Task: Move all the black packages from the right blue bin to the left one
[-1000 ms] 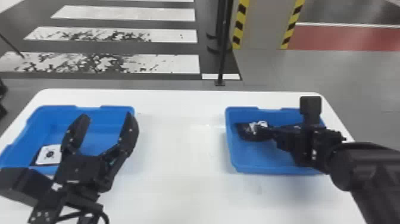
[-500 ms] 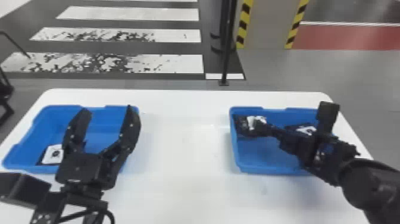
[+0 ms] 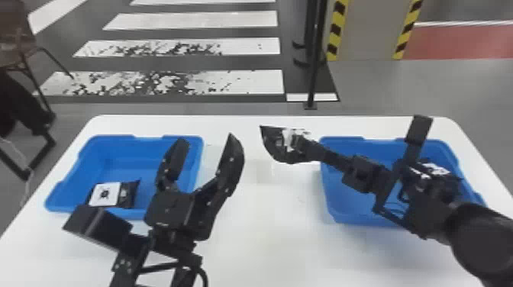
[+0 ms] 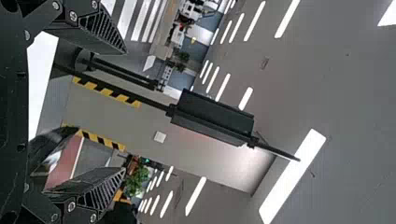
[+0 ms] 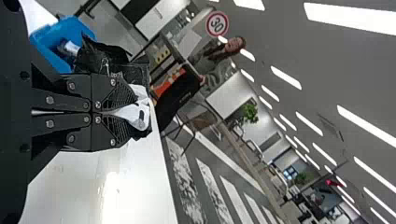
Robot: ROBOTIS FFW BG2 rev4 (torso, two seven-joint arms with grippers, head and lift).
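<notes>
Okay, so the good bit from where I'm standing: the right gripper [image 5: 125, 112] has just pulled a floppy black plastic package with a white label [image 3: 275, 145] up and out of the right-hand blue plastic bin [image 3: 343, 212]. Half a second ago it's at that bin's left end; now it hangs over the white worktop [image 3: 267, 232], between the bins, just beside the rim it came from. Those jaws are shut on it, and it looks like a decent pinch. The left gripper [image 3: 207, 140] has slid toward the middle too, jaws wide open with nothing in them, by the inner side of the left-hand blue bin [image 3: 122, 152]. Could be lining up for a handover, or it's just in the way, can't say. For the job, one black package [image 3: 128, 194] is in the left bin, this one's mid-transfer, and another black package [image 3: 437, 170] is waiting in the right bin. I'd guess the next move is leftward, and clipping those open jaws is my worry.
</notes>
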